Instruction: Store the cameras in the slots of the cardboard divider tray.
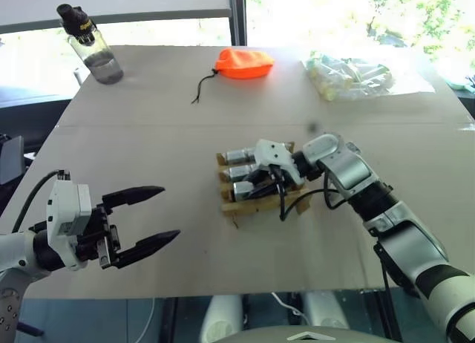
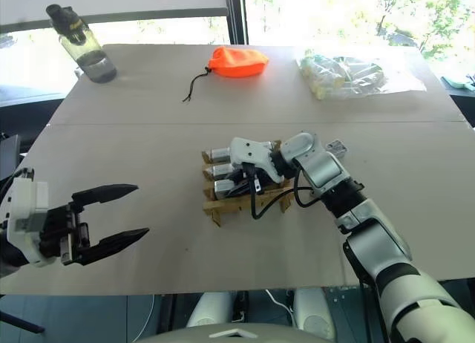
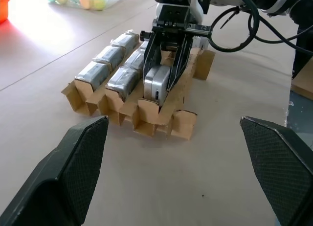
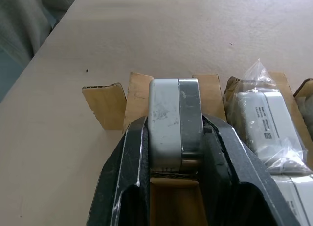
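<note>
Now the right gripper [image 4: 176,152] is clamping its jaws on a camera [image 4: 173,121], holding it over an end slot of the cardboard divider tray [image 3: 146,116] mid-desk [image 1: 148,142], beside the other cameras [image 3: 105,64] sitting there; the left gripper [image 1: 152,217] is hovering well apart, jaws spread wide.

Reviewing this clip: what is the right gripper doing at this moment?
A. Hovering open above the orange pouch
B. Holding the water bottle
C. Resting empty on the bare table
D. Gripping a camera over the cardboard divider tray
D: the right gripper is clamped on a silver-grey camera at a slot of the cardboard divider tray.
</note>
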You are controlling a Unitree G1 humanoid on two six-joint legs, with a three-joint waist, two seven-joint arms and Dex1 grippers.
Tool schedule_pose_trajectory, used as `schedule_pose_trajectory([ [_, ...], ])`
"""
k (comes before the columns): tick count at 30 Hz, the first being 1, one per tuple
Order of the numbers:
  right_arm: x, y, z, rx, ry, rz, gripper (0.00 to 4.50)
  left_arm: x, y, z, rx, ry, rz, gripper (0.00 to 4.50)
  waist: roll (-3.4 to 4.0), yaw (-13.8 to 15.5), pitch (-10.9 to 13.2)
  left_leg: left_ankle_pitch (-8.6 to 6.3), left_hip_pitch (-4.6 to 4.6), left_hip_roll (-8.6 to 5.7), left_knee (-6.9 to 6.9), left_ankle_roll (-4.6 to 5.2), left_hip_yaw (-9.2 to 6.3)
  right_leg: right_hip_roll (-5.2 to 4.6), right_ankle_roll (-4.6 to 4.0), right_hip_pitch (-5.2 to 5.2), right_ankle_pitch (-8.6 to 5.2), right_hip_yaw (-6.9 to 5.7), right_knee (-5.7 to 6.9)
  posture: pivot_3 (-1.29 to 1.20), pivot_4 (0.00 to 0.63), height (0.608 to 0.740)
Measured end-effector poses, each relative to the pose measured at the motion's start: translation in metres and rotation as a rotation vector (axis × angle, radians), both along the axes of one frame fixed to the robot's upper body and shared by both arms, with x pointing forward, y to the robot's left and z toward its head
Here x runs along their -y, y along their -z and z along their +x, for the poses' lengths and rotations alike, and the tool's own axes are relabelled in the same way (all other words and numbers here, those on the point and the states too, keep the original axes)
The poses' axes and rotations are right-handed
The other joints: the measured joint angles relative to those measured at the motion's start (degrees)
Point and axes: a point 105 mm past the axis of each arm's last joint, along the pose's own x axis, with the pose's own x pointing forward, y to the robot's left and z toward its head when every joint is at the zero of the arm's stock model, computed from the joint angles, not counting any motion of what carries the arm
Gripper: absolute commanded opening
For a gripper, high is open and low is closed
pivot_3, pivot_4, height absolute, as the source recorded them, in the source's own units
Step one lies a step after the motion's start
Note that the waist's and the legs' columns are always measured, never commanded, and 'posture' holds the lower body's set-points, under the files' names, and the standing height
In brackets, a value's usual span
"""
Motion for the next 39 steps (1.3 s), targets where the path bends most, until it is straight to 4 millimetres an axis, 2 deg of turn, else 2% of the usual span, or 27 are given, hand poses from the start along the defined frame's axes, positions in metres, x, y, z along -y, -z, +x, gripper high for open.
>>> schedule_pose_trajectory([
  [9, -0.003, 0.001, 0.0, 0.007, 0.001, -0.01, 0.77, 0.0, -0.001, 0.001, 0.006, 0.002, 0.0, 4.5, 0.0, 0.0, 0.0, 0.0, 0.01, 0.0, 0.0, 0.0, -0.01, -0.02, 0.0, 0.0, 0.0, -0.01, 0.0, 0.0, 0.15, 0.726],
  [16, -0.005, 0.003, -0.006, 0.015, -0.023, -0.008, 4.19, 0.002, 0.0, 0.001, 0.003, 0.008, -0.002, 4.5, 0.01, 0.0, 0.0, 0.0, -0.01, 0.0, -0.01, 0.0, -0.02, -0.04, 0.0, 0.0, 0.0, -0.02, -0.01, 0.0, 0.15, 0.726],
  [17, -0.005, 0.001, -0.008, 0.019, -0.027, -0.004, 4.43, 0.002, 0.0, 0.001, 0.004, 0.01, -0.003, 4.5, 0.01, 0.0, 0.0, 0.0, -0.01, 0.0, -0.01, 0.0, -0.02, -0.04, 0.0, 0.0, 0.0, -0.02, -0.01, 0.0, 0.15, 0.726],
  [21, 0.0, -0.023, -0.018, 0.024, -0.023, 0.04, 4.43, 0.007, 0.003, 0.002, -0.014, 0.03, -0.012, 4.5, 0.01, 0.1, 0.0, 0.0, -0.01, 0.0, 0.0, 0.0, -0.05, -0.24, 0.0, 0.0, 0.0, -0.09, 0.0, 0.0, 0.15, 0.726],
  [25, 0.022, -0.048, -0.028, 0.042, 0.035, 0.105, 4.43, 0.01, 0.003, 0.004, -0.012, 0.048, -0.017, 4.5, 0.0, 0.3, 0.0, -0.01, -0.07, -0.03, -0.01, 0.0, -0.12, -0.27, 0.0, 0.01, 0.0, -0.22, -0.08, 0.0, 0.15, 0.726],
  [27, 0.034, -0.051, -0.03, 0.028, 0.086, 0.124, 4.43, 0.013, 0.004, 0.005, -0.016, 0.061, -0.021, 4.5, 0.0, 0.3, 0.0, -0.01, -0.08, -0.04, -0.02, 0.0, -0.11, -0.28, 0.01, 0.02, 0.0, -0.23, -0.09, 0.0, 0.15, 0.726],
  [32, 0.094, -0.049, -0.023, 0.007, 0.408, 0.192, 4.43, 0.024, 0.004, 0.01, -0.015, 0.118, -0.038, 4.5, -0.02, 0.6, 0.0, -0.01, -0.09, -0.08, -0.01, 0.01, -0.13, -0.26, 0.01, 0.04, 0.0, -0.29, -0.1, 0.0, 0.15, 0.726],
  [35, 0.13, -0.037, -0.017, 0.025, 0.624, 0.186, 4.43, 0.036, 0.003, 0.015, -0.017, 0.171, -0.05, 4.5, 0.0, 0.7, 0.0, 0.0, -0.06, -0.08, -0.02, 0.01, -0.09, -0.15, 0.02, 0.04, 0.0, -0.24, -0.08, 0.0, 0.15, 0.726],
  [39, 0.158, -0.024, -0.02, 0.048, 0.857, 0.179, 4.43, 0.044, -0.002, 0.023, -0.002, 0.222, -0.047, 4.5, 0.0, 0.6, 0.0, 0.0, -0.04, -0.03, -0.02, 0.01, -0.09, 0.05, 0.03, 0.03, 0.0, -0.11, -0.04, 0.0, 0.15, 0.726],
])
